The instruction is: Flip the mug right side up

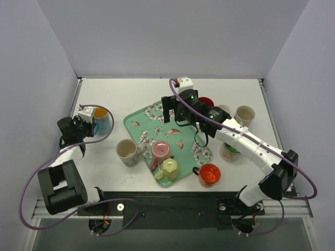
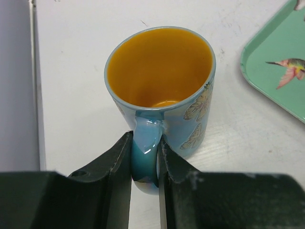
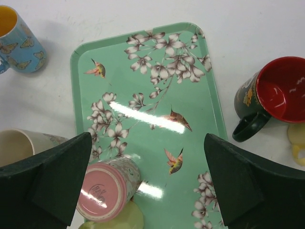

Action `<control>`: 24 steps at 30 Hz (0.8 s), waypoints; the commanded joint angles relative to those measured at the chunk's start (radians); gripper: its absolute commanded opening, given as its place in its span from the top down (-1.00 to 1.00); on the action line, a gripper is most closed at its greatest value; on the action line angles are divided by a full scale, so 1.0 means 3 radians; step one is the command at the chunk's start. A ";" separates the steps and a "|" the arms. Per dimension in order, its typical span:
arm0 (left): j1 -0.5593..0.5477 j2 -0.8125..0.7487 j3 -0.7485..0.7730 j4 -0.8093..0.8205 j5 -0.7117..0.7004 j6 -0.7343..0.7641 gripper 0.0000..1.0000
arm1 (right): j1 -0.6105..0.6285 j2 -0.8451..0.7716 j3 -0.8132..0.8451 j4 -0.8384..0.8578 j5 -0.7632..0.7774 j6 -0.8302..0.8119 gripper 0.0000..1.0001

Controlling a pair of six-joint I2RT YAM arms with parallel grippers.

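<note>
Left gripper [image 2: 145,145] pinches the handle [image 2: 147,125] of an upright blue butterfly mug [image 2: 162,71] near the surface's [image 2: 71,47] left edge, while the right gripper [image 3: 147,143], jaws spread wide, hovers over the green tray [image 3: 190,109] where a pink mug [image 3: 102,193] stands upside down (partly hidden by that gripper, its lower side cut off).

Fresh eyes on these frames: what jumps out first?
Mid-table sits a green floral tray with a pink mug standing bottom-up on it. At the table's left, the left hand is clamped on the handle of an upright blue butterfly mug with an orange inside. The right hand hangs wide open above the tray, holding nothing.
</note>
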 commanded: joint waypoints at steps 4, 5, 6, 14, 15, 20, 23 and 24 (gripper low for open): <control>0.0132 0.0062 0.0043 0.0109 0.0687 0.0161 0.57 | 0.0252 -0.0129 -0.0030 -0.0487 0.0569 0.0205 -1.00; 0.0172 0.0052 0.0053 0.0022 0.0728 0.0156 0.31 | 0.0258 -0.0129 -0.0040 -0.0512 0.0569 0.0220 -1.00; 0.0183 0.0032 0.0073 -0.0029 0.0743 0.0145 0.19 | 0.0273 -0.0154 -0.0066 -0.0512 0.0559 0.0221 -1.00; 0.0316 -0.0443 0.0426 -0.0965 0.0789 0.0293 -0.68 | 0.0125 -0.0756 -0.0602 0.0136 0.0881 0.0811 -1.00; 0.0316 -0.0469 0.0462 -0.1223 0.0820 0.0324 -0.71 | -0.0002 -0.0839 -0.0816 0.0329 0.0860 0.0945 -1.00; 0.0311 -0.0561 0.0952 -0.2104 0.0968 0.0340 -0.75 | -0.0101 -0.0841 -0.0650 -0.0323 0.0633 0.1284 -1.00; 0.0285 -0.0597 0.1183 -0.2402 0.0994 0.0207 -0.77 | 0.0337 -0.0585 -0.0185 -0.1262 0.1248 0.1574 -1.00; 0.0265 -0.0602 0.1214 -0.2458 0.0994 0.0116 -0.78 | 0.0405 -0.0463 -0.0153 -0.1558 0.1294 0.1657 -1.00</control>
